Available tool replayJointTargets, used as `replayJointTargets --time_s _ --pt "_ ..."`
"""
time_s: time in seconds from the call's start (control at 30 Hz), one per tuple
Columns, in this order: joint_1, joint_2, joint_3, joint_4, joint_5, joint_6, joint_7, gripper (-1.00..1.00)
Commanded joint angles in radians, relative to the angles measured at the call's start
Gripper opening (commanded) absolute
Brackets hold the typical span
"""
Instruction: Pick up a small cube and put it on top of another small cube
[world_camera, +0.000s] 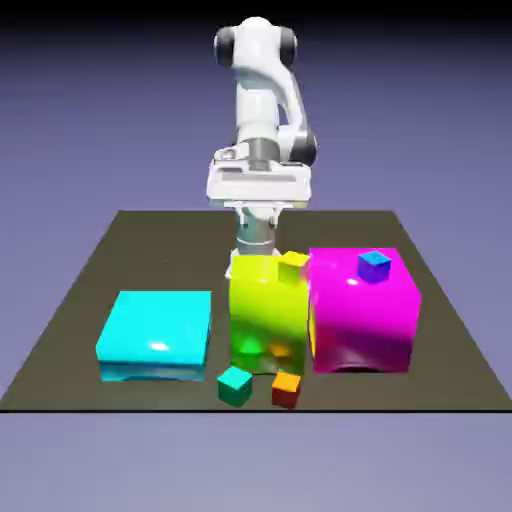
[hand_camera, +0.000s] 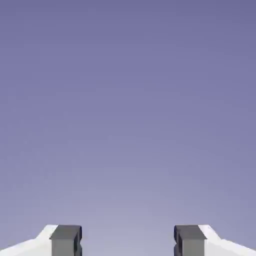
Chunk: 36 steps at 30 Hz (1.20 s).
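Nearest the camera, at the bench's (world_camera: 60, 370) front edge, the teal cube (world_camera: 235, 386) is seen just beside an orange cube (world_camera: 286, 389), apart from it. It is judged light, rigid and smooth-faced; hold would best be taken across two opposite flat sides, squarely, lest it slip. The arm (world_camera: 262, 110) is held upright at the far edge, behind the yellow-green block (world_camera: 268, 312). The claw (hand_camera: 128, 241) is spread open and empty, with only backdrop seen between its fingers.
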Motion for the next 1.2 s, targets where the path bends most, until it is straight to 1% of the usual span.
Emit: replayJointTargets --time_s 0.0,1.17 --pt "-0.002 0.036 -0.006 0.033 0.011 -0.040 0.006 0.00" --pt "-0.059 1.305 -0.206 1.204 0.381 -1.423 0.218 0.00"
